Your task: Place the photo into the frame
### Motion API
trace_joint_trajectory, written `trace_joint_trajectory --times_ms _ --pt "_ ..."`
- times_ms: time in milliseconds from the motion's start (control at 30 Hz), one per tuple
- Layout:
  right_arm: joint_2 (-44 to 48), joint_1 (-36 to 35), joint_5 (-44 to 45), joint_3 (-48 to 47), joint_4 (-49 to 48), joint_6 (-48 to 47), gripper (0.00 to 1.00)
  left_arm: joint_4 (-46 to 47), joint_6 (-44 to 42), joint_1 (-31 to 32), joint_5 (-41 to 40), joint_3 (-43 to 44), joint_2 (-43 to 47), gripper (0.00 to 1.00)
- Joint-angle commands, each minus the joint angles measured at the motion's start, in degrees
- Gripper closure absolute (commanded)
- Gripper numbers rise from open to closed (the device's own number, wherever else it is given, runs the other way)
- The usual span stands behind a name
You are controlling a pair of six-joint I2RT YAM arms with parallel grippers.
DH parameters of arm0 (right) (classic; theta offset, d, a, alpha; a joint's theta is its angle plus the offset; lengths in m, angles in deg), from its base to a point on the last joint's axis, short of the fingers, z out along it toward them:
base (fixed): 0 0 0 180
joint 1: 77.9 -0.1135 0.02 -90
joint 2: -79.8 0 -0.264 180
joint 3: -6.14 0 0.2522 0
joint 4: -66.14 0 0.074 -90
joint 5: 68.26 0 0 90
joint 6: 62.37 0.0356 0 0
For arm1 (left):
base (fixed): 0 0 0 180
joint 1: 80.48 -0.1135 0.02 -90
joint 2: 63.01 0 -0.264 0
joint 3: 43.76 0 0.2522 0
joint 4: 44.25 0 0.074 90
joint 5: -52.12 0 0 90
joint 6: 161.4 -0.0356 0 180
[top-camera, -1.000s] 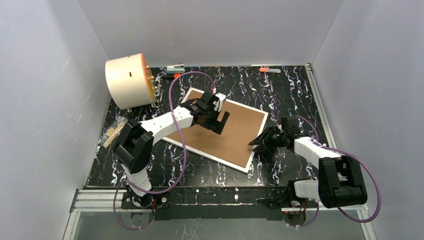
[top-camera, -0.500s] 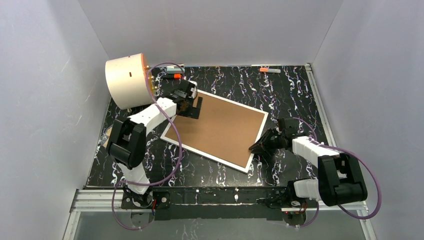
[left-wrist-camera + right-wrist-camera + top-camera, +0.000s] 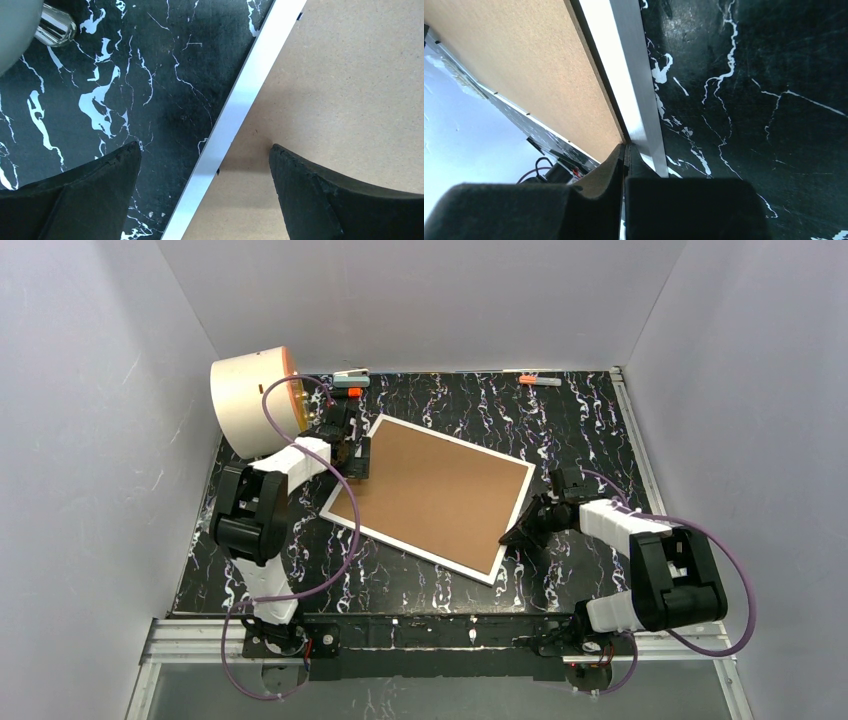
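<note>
Brown board back is being shown upward by the frame (image 3: 430, 490), which is being rested flat and skewed, mid-table, on the black marbled table (image 3: 590, 420). Its R edge, nr the near corner, is being met by the right gripper (image 3: 517, 534). The fingers (image 3: 594, 185) are being pressed together, tips at the white rim; whether the rim is being pinched can't be told. The far-L rim is being straddled by the left gripper (image 3: 352, 452), jaws being held wide apart, w/ one finger (image 3: 90, 185) over the table and the other over the board. A cream drum (image 3: 250, 402) is being stood just beyond the left gripper.
</note>
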Motion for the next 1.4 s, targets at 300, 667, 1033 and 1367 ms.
trace_joint_trajectory --times_ms 300,667,1033,1367 --pt "-0.69 -1.68 1.60 -1.67 -7.20 -1.01 0.70 2.21 -0.27 -0.34 3.62 -4.42 0.60 0.02" --pt "4.49 -1.66 -5.51 4.61 -22.06 10.36 0.53 1.36 3.63 -0.34 11.50 -6.44 1.20 0.05" --pt "9.51 -1.94 1.29 3.11 -1.93 9.50 0.48 -0.22 5.30 -0.34 12.20 -7.83 4.36 0.11" --pt "6.18 -4.62 0.91 4.79 -5.55 9.91 0.51 -0.42 5.44 -0.34 13.69 -8.62 5.30 0.21"
